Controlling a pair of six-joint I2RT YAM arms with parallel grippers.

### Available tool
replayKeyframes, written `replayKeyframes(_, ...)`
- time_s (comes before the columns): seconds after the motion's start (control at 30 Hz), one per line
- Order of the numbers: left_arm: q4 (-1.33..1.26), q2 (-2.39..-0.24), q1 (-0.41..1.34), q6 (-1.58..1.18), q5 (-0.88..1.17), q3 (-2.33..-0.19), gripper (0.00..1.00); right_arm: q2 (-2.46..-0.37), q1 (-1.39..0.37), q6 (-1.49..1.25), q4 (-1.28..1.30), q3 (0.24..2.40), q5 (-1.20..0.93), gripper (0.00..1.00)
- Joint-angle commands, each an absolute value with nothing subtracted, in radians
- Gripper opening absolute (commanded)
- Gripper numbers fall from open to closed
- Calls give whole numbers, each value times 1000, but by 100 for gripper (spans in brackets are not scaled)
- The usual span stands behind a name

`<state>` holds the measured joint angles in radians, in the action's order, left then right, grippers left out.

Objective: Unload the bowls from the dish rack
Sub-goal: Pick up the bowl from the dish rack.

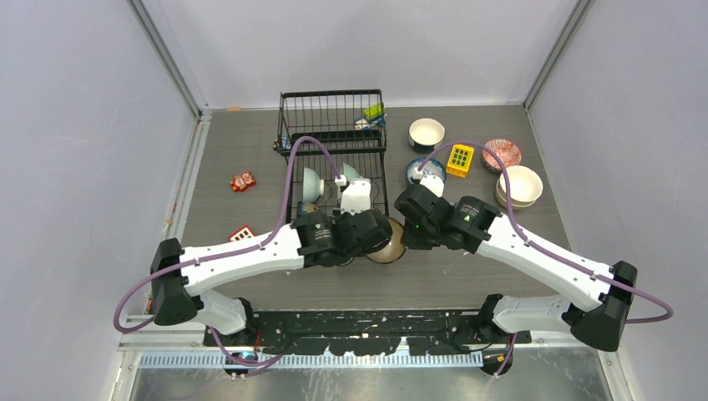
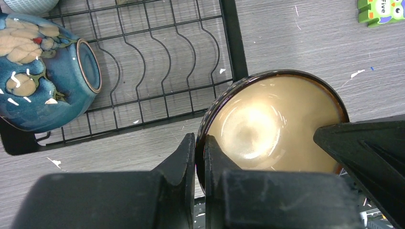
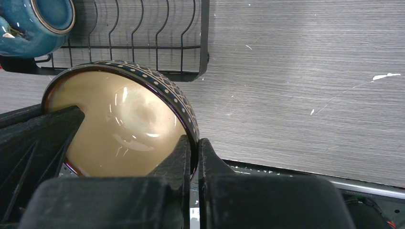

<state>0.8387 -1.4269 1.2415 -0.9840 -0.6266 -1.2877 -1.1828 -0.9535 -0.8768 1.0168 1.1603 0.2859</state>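
Note:
A brown bowl (image 1: pixel 389 248) with a cream inside is held between both arms, just off the near right corner of the black wire dish rack (image 1: pixel 288 134). My left gripper (image 2: pixel 199 143) is shut on its left rim (image 2: pixel 267 124). My right gripper (image 3: pixel 193 143) is shut on the opposite, dotted rim (image 3: pixel 124 119). A teal bowl (image 1: pixel 311 184) and a pale bowl (image 1: pixel 351 173) stand on edge in the rack. The teal bowl also shows in the left wrist view (image 2: pixel 43 71).
A white bowl (image 1: pixel 427 132), a blue-and-white bowl (image 1: pixel 415 170), a red-patterned bowl (image 1: pixel 501 154) and a cream bowl (image 1: pixel 519 185) sit on the table to the right. A yellow block (image 1: pixel 460 159) lies among them. Red toys (image 1: pixel 243 180) lie left of the rack.

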Motion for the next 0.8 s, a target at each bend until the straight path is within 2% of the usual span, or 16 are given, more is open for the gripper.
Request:
replayKeyframes(0.0, 775, -1404, 1244, -972, -628, -1277, 1, -1170, -951, -885, 941, 1221, 279, 1)
replayKeyframes(0.1, 767, -1399, 1244, -970, -625, -1272, 0, -1169, -951, -881, 940, 1220, 279, 5)
replayKeyframes(0.27, 767, -1387, 1244, -991, -644, -1261, 0, -1170, -952, -863, 934, 1222, 272, 29)
replayKeyframes(0.4, 771, -1388, 1245, -995, -638, -1269, 0, -1176, -952, -844, 942, 1218, 282, 40)
replayKeyframes(0.63, 773, -1388, 1244, -1013, -621, -1289, 0, -1202, -952, -812, 971, 1211, 314, 47)
replayKeyframes(0.77, 768, -1382, 1243, -1023, -613, -1291, 0, -1198, -952, -803, 976, 1198, 321, 45)
